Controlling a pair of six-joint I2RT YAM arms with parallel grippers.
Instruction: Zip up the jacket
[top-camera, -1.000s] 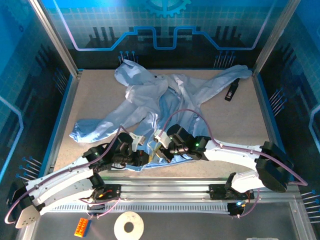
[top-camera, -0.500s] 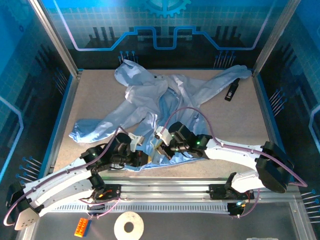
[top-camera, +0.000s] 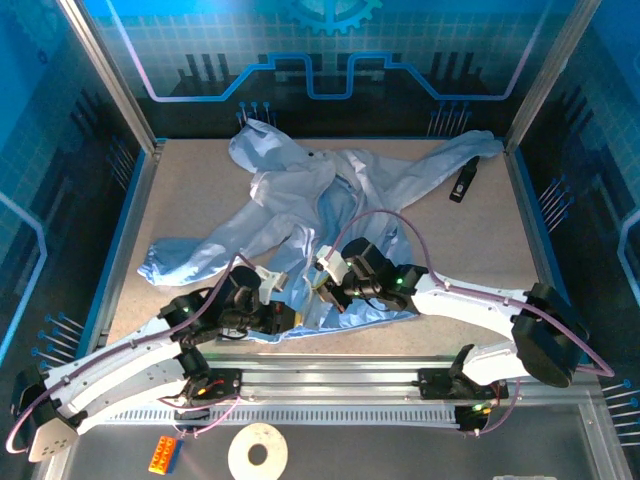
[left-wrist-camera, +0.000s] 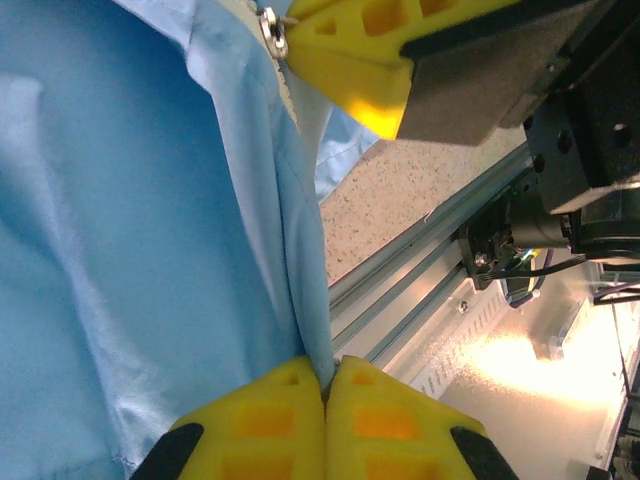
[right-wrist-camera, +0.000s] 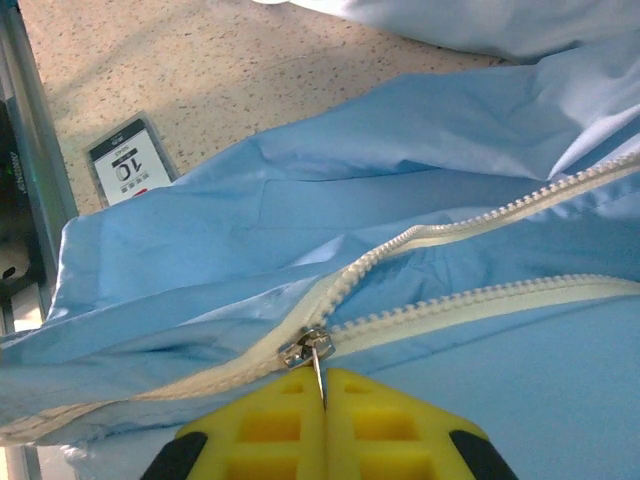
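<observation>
The light-blue jacket (top-camera: 345, 195) lies spread over the table, sleeves out to both sides. Its pale zipper (right-wrist-camera: 480, 300) is joined below the metal slider (right-wrist-camera: 305, 350) and splits into two open rows of teeth beyond it. My right gripper (right-wrist-camera: 322, 385) is shut on the slider's pull tab, near the jacket's bottom hem (top-camera: 328, 288). My left gripper (left-wrist-camera: 327, 372) is shut on the jacket's bottom edge just below the zipper, close to the front rail (top-camera: 285, 318). In the left wrist view the slider (left-wrist-camera: 271, 28) and the right gripper's yellow fingers (left-wrist-camera: 350, 60) show above the taut fabric.
A small black object (top-camera: 462, 183) lies on the table at the right, beside the sleeve. A white card marked 10 (right-wrist-camera: 130, 165) lies next to the hem. The metal front rail (top-camera: 330, 378) runs close below both grippers. A tape roll (top-camera: 258, 452) and an orange brick (top-camera: 163, 455) sit beyond it.
My right gripper has moved a little away from the front edge with the pull tab, drawing the slider up the zipper. The left gripper has stayed on the hem.
</observation>
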